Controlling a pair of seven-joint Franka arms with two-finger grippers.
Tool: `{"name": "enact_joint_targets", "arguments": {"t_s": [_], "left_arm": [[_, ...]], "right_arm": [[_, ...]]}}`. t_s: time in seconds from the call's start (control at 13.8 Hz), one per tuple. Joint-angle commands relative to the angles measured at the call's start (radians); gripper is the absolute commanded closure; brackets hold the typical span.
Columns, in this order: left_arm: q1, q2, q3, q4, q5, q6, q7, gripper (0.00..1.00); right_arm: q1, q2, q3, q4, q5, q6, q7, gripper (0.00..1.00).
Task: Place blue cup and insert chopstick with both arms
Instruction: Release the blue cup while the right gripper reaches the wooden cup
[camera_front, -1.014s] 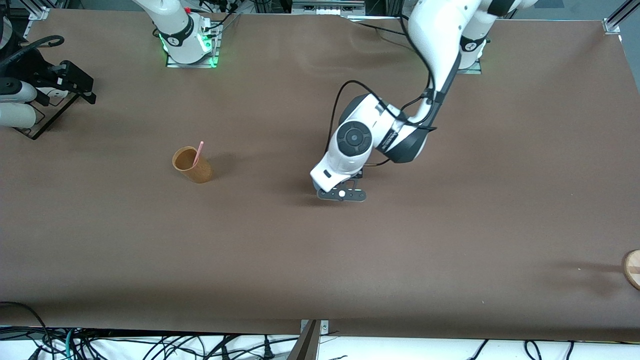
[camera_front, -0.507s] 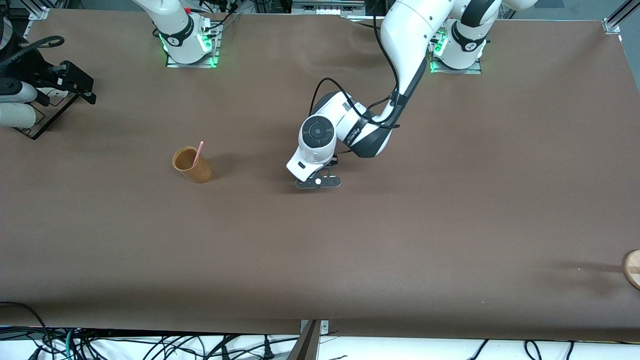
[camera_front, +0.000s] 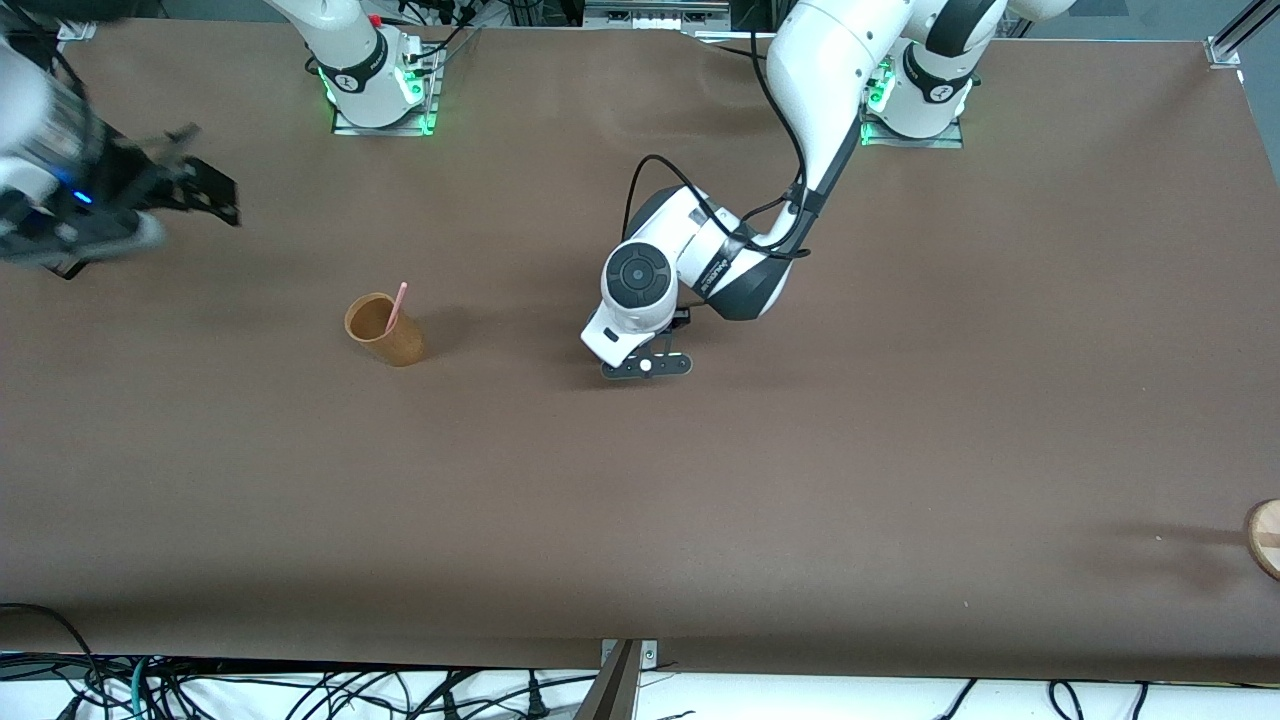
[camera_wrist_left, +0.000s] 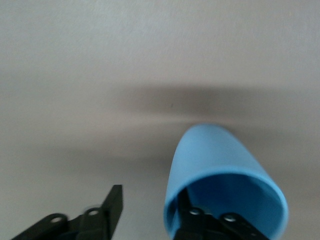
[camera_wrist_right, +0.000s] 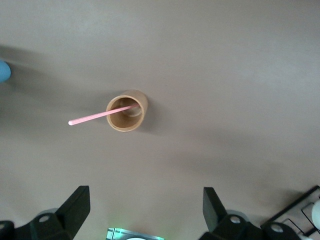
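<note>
The blue cup (camera_wrist_left: 225, 170) stands open end up on the brown table under my left gripper (camera_wrist_left: 150, 200). One finger reaches inside its rim and the other finger (camera_wrist_left: 112, 200) stands well clear of its wall, so the jaws are open. In the front view the left hand (camera_front: 645, 365) hides the cup. The pink chopstick (camera_front: 397, 305) leans in the tan cup (camera_front: 385, 330), toward the right arm's end of the table. My right gripper (camera_front: 200, 192) is up in the air near that end. Its wrist view shows it open (camera_wrist_right: 145, 192) above the tan cup (camera_wrist_right: 127, 111) and chopstick (camera_wrist_right: 100, 116).
A round wooden thing (camera_front: 1265, 538) sits at the table's edge at the left arm's end, nearer to the front camera. The right arm's base (camera_front: 380, 90) glows green. A black-framed stand (camera_wrist_right: 300, 210) shows at the rim of the right wrist view.
The left hand moved toward the tan cup, then settled, and its jaws have opened off the blue cup. The right arm has swung away from the stand at the table's end.
</note>
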Motion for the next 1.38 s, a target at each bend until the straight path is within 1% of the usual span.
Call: {"name": "enact_joint_targets", "arguments": {"t_s": [0.0,0.14,0.22,0.29,0.43,0.51,0.58,0.8,0.87,1.01,1.09,1.3], "left_arm": [[0.094,-0.098,0.003,0.055,-0.050,-0.207,0.145,0.00],[0.159,-0.194,0.020,0.055,-0.037,-0.243,0.243,0.00],[0.197,-0.226,0.024,0.052,-0.028,-0.246,0.262,0.00],[0.231,-0.265,0.026,0.044,0.009,-0.246,0.265,0.00],[0.273,-0.326,0.024,0.037,0.119,-0.248,0.323,0.00],[0.285,-0.351,0.024,0.035,0.171,-0.248,0.354,0.00],[0.311,-0.381,0.024,0.011,0.207,-0.246,0.380,0.00],[0.423,-0.473,0.024,-0.075,0.196,-0.211,0.442,0.00],[0.461,-0.510,0.024,-0.078,0.195,-0.209,0.440,0.00],[0.512,-0.570,0.026,-0.106,0.198,-0.217,0.433,0.00],[0.532,-0.610,0.026,-0.151,0.201,-0.217,0.437,0.00],[0.615,-0.639,0.026,-0.250,0.197,-0.203,0.442,0.00]], "right_arm": [[0.043,0.018,0.001,-0.067,0.004,0.075,-0.027,0.00],[0.044,0.015,0.023,-0.122,0.007,0.147,-0.115,0.00],[0.047,0.017,0.026,-0.141,0.011,0.172,-0.129,0.00],[0.049,0.015,0.035,-0.179,0.011,0.216,-0.130,0.00],[0.049,-0.018,0.069,-0.317,0.008,0.378,-0.152,0.00],[0.049,-0.023,0.082,-0.381,0.004,0.472,-0.172,0.00],[0.049,-0.017,0.090,-0.426,0.004,0.556,-0.204,0.00],[0.049,-0.011,0.115,-0.558,-0.001,0.777,-0.282,0.00],[0.049,-0.015,0.122,-0.592,-0.002,0.814,-0.296,0.00],[0.049,-0.020,0.127,-0.620,-0.004,0.827,-0.320,0.00],[0.049,-0.020,0.133,-0.620,-0.005,0.828,-0.337,0.00],[0.047,-0.032,0.133,-0.615,-0.006,0.819,-0.383,0.00]]}}
